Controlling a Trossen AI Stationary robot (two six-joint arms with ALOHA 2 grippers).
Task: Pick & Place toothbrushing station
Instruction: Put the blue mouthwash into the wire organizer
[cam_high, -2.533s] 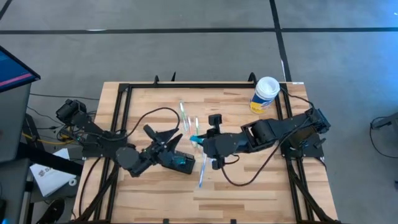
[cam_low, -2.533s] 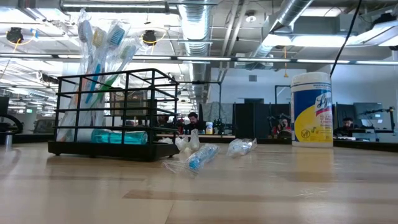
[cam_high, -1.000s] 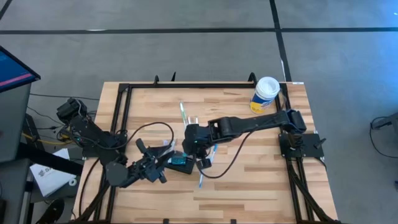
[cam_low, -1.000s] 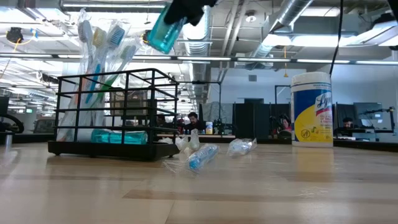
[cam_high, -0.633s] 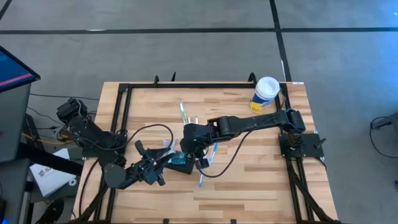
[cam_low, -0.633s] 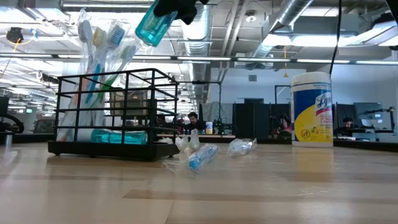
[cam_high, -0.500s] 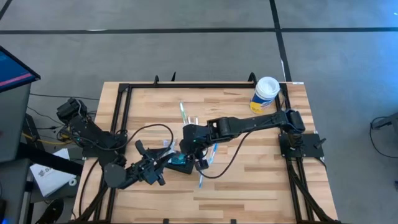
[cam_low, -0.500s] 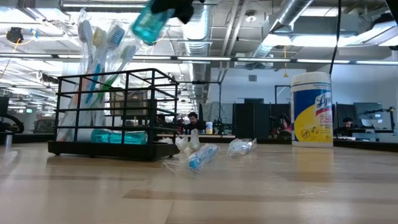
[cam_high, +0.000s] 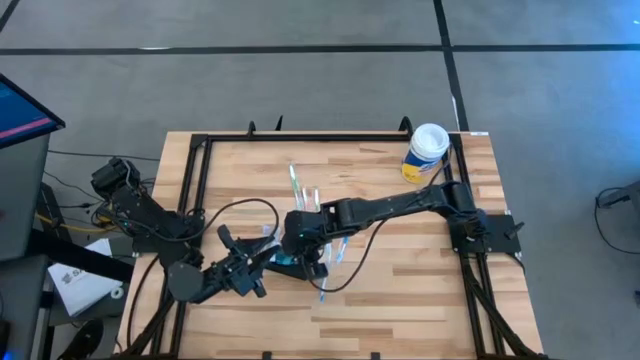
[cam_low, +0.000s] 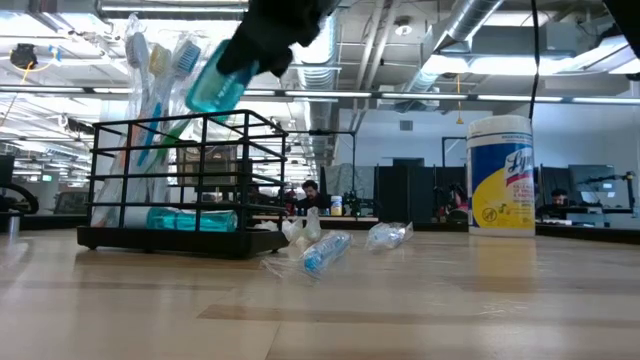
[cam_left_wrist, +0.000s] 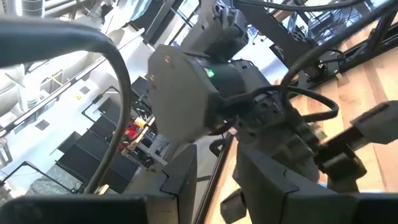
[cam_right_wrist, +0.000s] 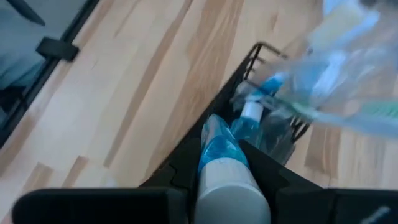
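Tube (cam_low: 213, 88) clamped in right pincer (cam_right_wrist: 225, 163) above rack (cam_low: 180, 185); lower tail-first into open cell, clear of brushes (cam_low: 160, 60). Left pincer (cam_high: 243, 272) part open, empty.

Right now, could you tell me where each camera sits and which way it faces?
High: overhead, looking down; both arms, rack.
Low: tabletop level, facing the room; rack, right end effector holding blue tube.
Left wrist: faces the right arm.
Right wrist: looks down its fingers at tube and rack.
All but left wrist share the rack.

My wooden surface (cam_high: 400, 290) carries the black wire toothbrushing station (cam_low: 180, 185) left of centre. I see wrapped toothbrushes (cam_low: 325, 250) loose beside it and a wipes canister (cam_high: 427, 150) at the far right corner.
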